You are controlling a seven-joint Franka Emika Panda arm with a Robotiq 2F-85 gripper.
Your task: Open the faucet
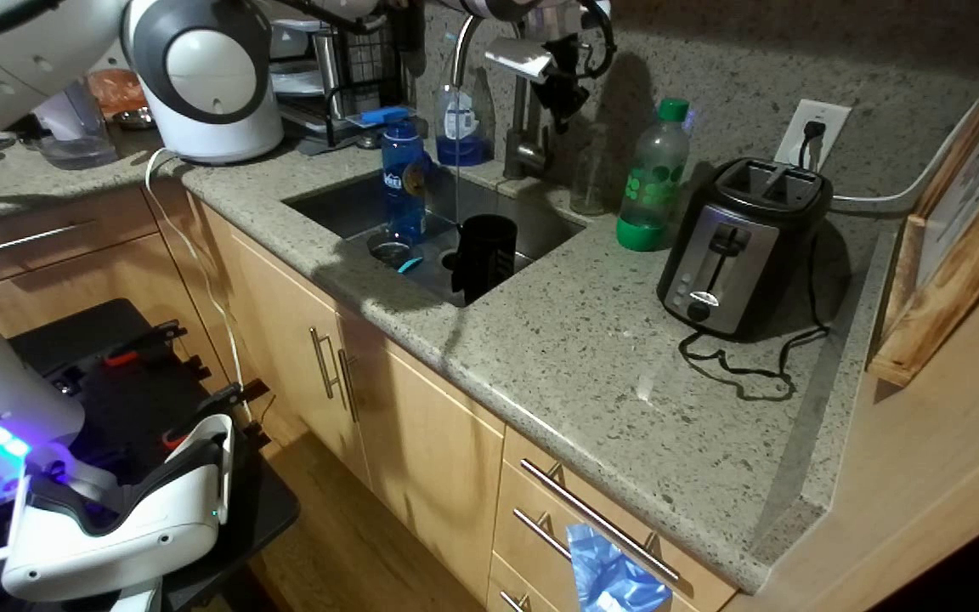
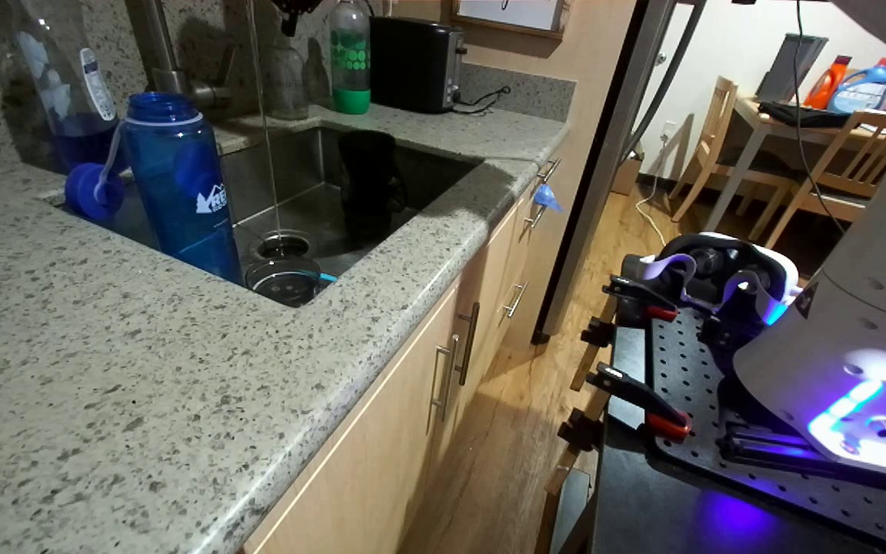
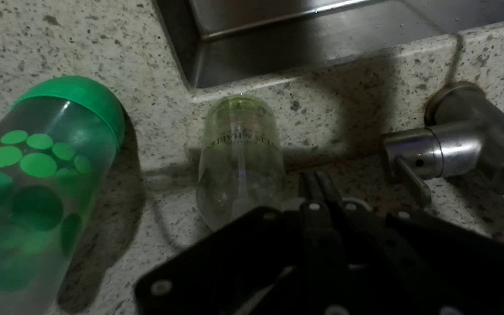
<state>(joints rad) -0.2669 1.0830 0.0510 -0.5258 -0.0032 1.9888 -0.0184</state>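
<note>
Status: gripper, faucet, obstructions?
Gripper shut, empty, apart from lever. Faucet running, water falling into sink. Clear bottle standing near; possible snag.

The wrist view is dim; shadows cross the counter (image 3: 164, 131), and the robot base (image 2: 851, 362) glares blue-violet.
</note>
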